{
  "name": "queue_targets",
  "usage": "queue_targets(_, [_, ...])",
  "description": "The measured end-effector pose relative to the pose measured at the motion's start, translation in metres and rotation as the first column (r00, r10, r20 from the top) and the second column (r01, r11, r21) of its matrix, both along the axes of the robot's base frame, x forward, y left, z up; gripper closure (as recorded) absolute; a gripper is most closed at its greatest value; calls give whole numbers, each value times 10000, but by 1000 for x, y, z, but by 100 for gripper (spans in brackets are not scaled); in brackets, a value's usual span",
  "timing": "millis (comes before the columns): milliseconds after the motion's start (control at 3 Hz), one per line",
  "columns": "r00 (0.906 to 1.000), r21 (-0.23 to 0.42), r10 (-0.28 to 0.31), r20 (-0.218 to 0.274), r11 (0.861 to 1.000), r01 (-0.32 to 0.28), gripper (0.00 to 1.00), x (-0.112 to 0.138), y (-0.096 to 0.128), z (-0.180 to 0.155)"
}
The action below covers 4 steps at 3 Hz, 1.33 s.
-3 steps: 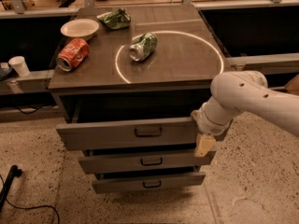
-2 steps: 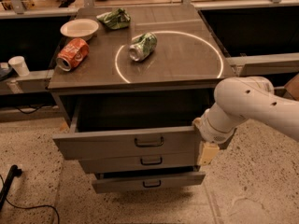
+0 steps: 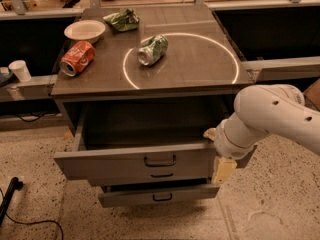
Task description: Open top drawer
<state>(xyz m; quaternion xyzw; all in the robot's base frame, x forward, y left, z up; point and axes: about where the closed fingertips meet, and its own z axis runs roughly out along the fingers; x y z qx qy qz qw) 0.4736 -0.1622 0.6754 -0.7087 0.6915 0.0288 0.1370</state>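
Note:
The top drawer (image 3: 115, 163) is the widest grey drawer, with a small black bar handle (image 3: 160, 161) at its front's centre. It stands pulled far out of the cabinet, and its dark inside (image 3: 145, 126) shows. My gripper (image 3: 218, 152) is at the right end of the drawer front, touching or very close to its edge. The white arm (image 3: 272, 116) reaches in from the right. The two narrower drawers (image 3: 159, 196) sit below, pulled out less.
On the cabinet top (image 3: 200, 59) lie a red can (image 3: 77, 58), a crushed green can (image 3: 152, 49), a white bowl (image 3: 85, 30) and a green bag (image 3: 122, 20). A white cup (image 3: 20, 70) stands on a ledge at the left. A black cable (image 3: 10, 204) lies on the floor.
The top drawer has slid further out toward the camera. My gripper and arm have moved with its right end, downward and toward the camera.

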Motion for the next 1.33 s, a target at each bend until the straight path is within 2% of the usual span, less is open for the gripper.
queue_targets(333, [9988,24,119,483,9999,-121,21,0,5,24])
queue_targets(667, [9972,52,230,716,9997,-235,38,17,6,40])
queue_targets(1000, [9970,48,328,702,9994,-332,69,55,11,51])
queue_targets(1333, [9988,56,248,423,9997,-251,92,76,16,48])
